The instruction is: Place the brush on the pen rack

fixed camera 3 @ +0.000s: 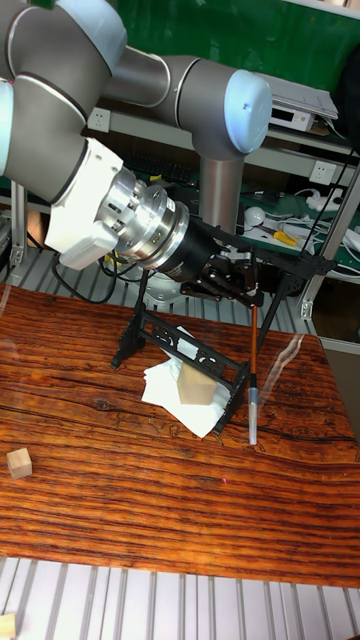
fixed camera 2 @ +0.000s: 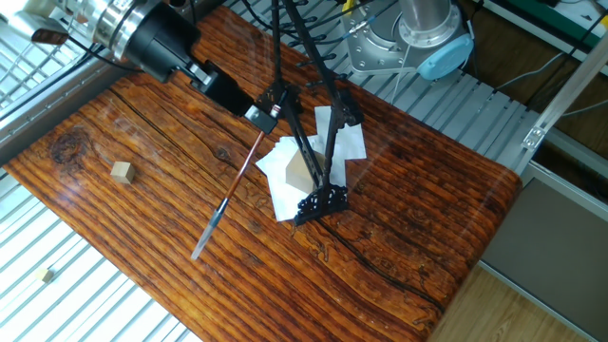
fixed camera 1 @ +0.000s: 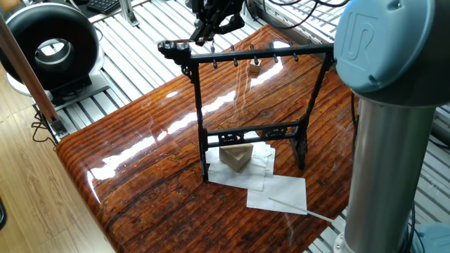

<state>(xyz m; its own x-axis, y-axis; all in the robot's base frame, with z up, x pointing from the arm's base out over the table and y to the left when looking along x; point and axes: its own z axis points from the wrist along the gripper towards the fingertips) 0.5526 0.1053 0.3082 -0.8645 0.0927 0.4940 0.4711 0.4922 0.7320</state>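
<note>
The gripper (fixed camera 3: 250, 292) has its jaws pinching the top of the brush (fixed camera 3: 255, 375), which is held roughly level with its pale tip high above the bench (fixed camera 3: 100, 480), beside the right end of the pen rack (fixed camera 3: 190, 345), near its top crossbar (fixed camera 1: 253, 55).

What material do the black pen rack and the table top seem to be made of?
The tall black pen rack: probably metal or lacquered wood with a matte black finish, its bars thin and its lower rail ornate. The reddish-brown table top: wood or veneer, glossy; striped grain and bright reflections show.
</note>
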